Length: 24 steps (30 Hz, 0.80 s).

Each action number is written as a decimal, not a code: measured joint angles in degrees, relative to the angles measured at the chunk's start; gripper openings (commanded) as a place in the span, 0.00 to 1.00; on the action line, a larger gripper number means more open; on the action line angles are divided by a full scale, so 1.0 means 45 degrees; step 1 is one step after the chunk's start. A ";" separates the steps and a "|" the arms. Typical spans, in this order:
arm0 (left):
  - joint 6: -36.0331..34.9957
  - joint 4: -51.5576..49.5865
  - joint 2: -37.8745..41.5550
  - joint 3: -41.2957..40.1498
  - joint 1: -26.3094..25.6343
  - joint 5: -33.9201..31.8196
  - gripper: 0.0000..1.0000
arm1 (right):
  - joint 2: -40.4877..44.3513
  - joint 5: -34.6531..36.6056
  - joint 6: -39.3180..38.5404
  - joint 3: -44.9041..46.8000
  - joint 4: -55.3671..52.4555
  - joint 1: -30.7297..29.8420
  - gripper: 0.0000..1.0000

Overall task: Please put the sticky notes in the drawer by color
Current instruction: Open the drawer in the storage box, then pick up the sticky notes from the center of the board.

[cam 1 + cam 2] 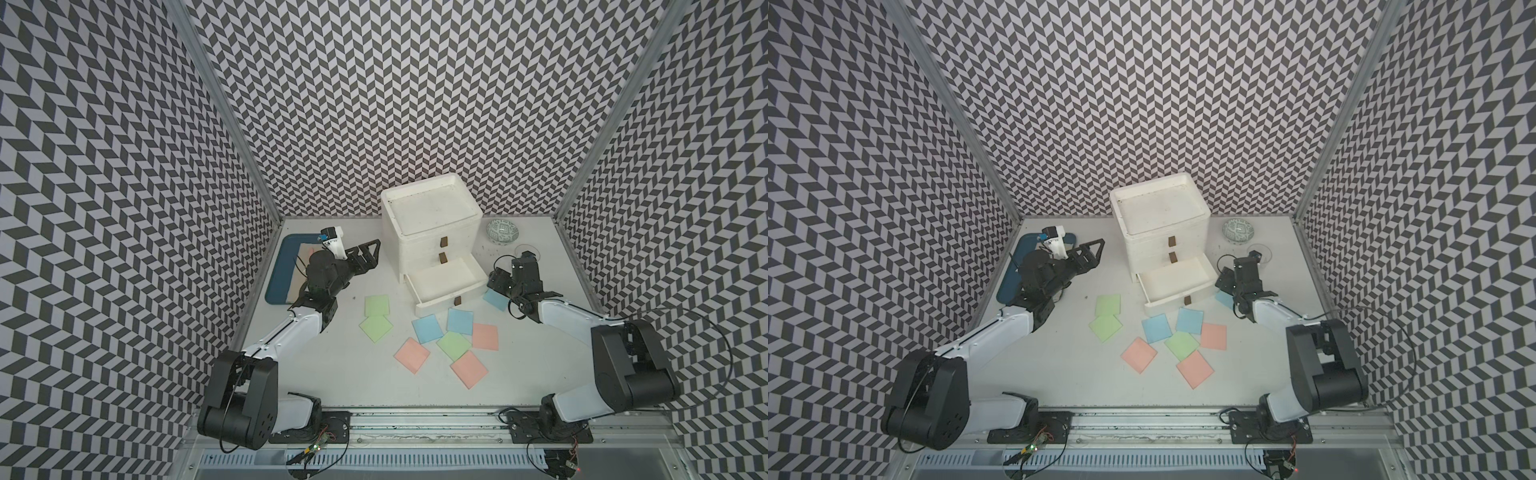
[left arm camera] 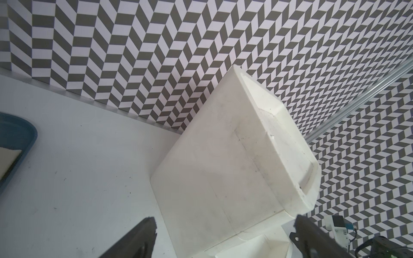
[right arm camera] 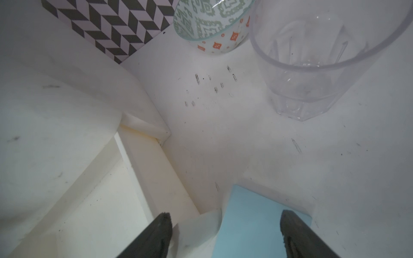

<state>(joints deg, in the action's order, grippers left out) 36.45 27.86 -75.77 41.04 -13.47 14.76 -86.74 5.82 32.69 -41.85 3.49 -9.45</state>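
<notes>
Our right claw (image 3: pixel 225 223) hangs, jaws apart, over a light blue square paper sticky note (image 3: pixel 250 207). The note lies on the white bench (image 3: pixel 223 134) beside the tall white plastic three-drawer chest (image 1: pixel 432 232). The btm drawer (image 1: pixel 446 276) is out, prob. to take notes. Left claw (image 2: pixel 224 223) is wide apart, empty.

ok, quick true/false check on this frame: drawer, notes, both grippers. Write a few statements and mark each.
1. The bottom drawer of the white chest is pulled out. True.
2. A sticky note already lies in that drawer. False: it looks empty.
3. The left gripper grips a green note. False: its jaws stand open and empty, beside the chest.
4. Three pink notes lie on the table. True.
5. The right gripper is open above a blue note next to the open drawer. True.
</notes>
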 measured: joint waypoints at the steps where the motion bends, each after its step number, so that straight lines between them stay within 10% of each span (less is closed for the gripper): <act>1: -0.0078 -0.0015 0.0005 0.0000 0.0000 -0.0049 1.00 | -0.0019 -0.0010 0.0219 0.0068 0.0102 0.0005 0.80; 14: -0.0476 -0.0209 -0.0010 0.0078 0.0000 -0.0010 1.00 | 0.1530 0.0189 0.1651 0.1574 0.0889 0.0651 0.81; 24: -0.0583 -0.0180 -0.0044 0.0078 0.0000 0.0408 1.00 | -0.1166 -0.0826 0.1661 0.0559 0.0656 0.1171 0.81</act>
<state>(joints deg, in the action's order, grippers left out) 33.82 27.05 -75.96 41.39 -13.47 16.60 -91.98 2.11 40.16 -39.33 6.44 -4.19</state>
